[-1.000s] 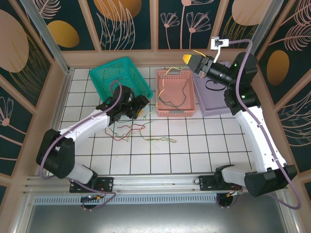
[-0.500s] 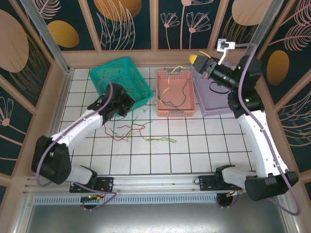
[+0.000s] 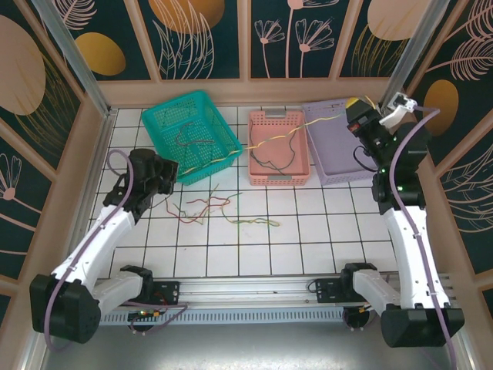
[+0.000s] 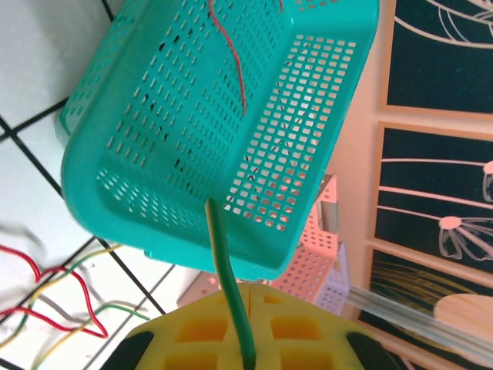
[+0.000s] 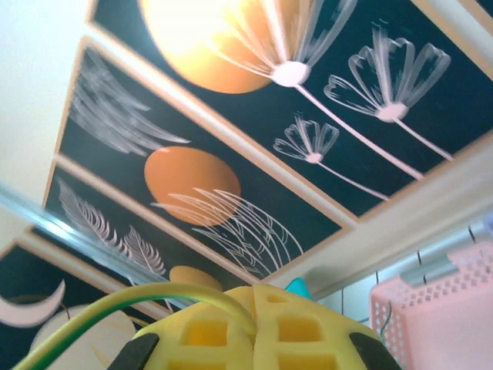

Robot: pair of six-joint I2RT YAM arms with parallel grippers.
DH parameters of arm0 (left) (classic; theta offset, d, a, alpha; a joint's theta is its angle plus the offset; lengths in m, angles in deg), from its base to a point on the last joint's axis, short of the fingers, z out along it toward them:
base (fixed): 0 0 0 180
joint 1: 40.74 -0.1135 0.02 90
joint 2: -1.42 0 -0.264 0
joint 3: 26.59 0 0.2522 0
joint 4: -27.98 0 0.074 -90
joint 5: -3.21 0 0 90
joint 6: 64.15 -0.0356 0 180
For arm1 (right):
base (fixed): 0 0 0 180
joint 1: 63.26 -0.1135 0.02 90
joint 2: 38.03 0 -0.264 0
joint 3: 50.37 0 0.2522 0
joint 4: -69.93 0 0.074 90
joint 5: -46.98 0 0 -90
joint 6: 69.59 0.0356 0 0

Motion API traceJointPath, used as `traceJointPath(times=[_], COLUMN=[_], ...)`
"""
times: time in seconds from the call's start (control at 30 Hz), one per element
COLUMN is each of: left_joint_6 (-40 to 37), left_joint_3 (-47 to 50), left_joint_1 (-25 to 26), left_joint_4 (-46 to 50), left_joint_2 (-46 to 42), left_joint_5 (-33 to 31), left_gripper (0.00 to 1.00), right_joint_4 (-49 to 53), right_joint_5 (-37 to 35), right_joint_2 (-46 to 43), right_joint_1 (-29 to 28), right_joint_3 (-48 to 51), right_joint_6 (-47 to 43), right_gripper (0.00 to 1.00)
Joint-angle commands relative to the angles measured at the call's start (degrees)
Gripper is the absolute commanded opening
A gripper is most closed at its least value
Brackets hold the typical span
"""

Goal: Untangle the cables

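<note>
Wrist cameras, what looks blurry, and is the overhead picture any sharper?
Left wrist: the left pincer and the cable in it are soft, the teal basket sharper. Right wrist: the right pincer is blurred, the wall panels crisper. Top view: evenly lit and sharp throughout.

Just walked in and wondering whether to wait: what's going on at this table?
Both arms are working on one yellow-green cable. The left gripper is shut on one end beside the teal basket. The right gripper is shut on the other end above the purple basket. The cable stretches between them across the pink basket. A tangle of coloured cables lies loose on the table. A dark cable sits in the pink basket, and a red cable in the teal one.
</note>
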Motion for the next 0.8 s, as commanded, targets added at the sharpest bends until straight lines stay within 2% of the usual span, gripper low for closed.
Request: traceJointPath(times=[0.0,0.1,0.2,0.43,0.53,0.63,0.77], left_joint_6=[4.92,5.15,3.1,-1.02,-2.05,-3.43,-9.26], left_joint_3=[3.44,3.24,1.84,2.94,4.2,4.56,2.62], left_joint_1=[-3.51,-3.81,-3.81,-3.81,-3.81,-3.81,-3.81], left_joint_4=[3.68,3.77,3.78,-2.78,-5.7,-8.09,-14.85], left_joint_2=[-1.62,-2.07,-2.21,-7.61,-10.14,-10.92,-9.19], left_joint_5=[-4.83,-4.72,-6.26,-12.86,-15.53,-15.99,-13.46], left_gripper=[0.0,0.0,0.0,0.0,0.0,0.0,0.0], right_joint_4=[-14.3,-17.49,-16.25,2.75,9.12,14.47,20.08], right_joint_5=[-7.0,-5.84,-6.72,-12.67,-13.83,-13.22,-10.08], right_joint_2=[-3.03,-3.08,-2.76,-1.98,-0.74,0.66,1.69], right_joint_1=[5.79,7.72,8.38,10.82,11.75,12.32,12.14], right_joint_3=[2.37,4.53,4.95,0.73,-2.28,-4.68,-4.92], right_joint_6=[11.77,16.68,20.83,32.36,32.77,32.19,32.72], right_gripper=[0.0,0.0,0.0,0.0,0.0,0.0,0.0])
